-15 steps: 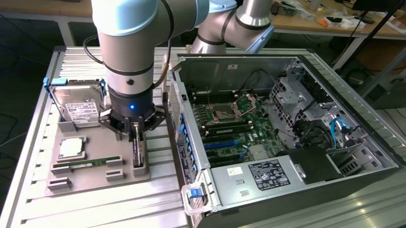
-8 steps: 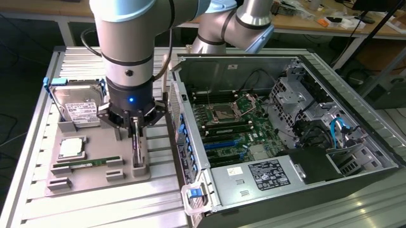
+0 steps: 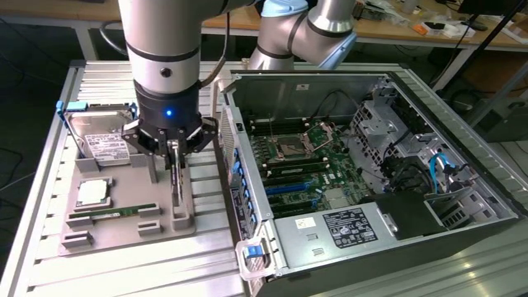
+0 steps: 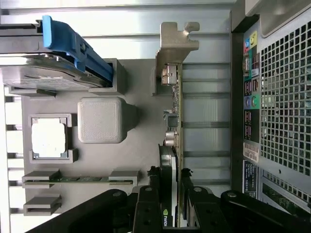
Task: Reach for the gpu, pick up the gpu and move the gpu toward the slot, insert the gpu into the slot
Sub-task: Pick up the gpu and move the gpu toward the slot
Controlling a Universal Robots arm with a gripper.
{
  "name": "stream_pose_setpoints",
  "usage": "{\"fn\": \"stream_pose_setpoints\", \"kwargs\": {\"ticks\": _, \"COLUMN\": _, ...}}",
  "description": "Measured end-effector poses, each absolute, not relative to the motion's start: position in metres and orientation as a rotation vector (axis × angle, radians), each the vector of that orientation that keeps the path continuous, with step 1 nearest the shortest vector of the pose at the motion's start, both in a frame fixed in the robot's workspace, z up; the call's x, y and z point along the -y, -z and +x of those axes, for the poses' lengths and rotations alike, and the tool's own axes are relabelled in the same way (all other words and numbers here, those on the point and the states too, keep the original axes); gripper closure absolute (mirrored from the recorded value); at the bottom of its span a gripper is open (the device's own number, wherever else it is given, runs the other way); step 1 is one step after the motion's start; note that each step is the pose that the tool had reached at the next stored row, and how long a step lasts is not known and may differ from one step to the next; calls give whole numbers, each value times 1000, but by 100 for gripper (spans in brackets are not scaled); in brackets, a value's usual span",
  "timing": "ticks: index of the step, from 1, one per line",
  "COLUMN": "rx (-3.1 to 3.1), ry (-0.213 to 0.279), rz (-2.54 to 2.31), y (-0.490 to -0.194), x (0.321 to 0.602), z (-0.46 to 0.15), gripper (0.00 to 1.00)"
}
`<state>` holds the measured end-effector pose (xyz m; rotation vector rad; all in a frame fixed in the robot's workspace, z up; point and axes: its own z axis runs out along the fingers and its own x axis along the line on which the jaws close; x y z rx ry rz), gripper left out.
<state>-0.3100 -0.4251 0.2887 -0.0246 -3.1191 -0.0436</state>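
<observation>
Black tool (image 4: 170, 173) is clamping the gpu (image 3: 177, 189) by both faces. It is standing on edge, seemingly lifted just clear of the grey tray (image 3: 115, 236).

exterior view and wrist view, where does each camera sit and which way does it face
Exterior view: off the arm, raised, looking down on the tray and open case; the arm and hand show.
Wrist view: on the wrist, looking down along the gpu to the tray; the hand's fingers show.
Shared: hand closed on the upright gpu, tray, case.
</observation>
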Motion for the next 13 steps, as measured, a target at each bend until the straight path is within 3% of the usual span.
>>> {"fn": "stream_pose_setpoints", "kwargs": {"ticks": 13, "rx": 3119, "ry": 43, "rz": -25, "y": -343, "x": 425, "z": -310, "gripper": 73}}
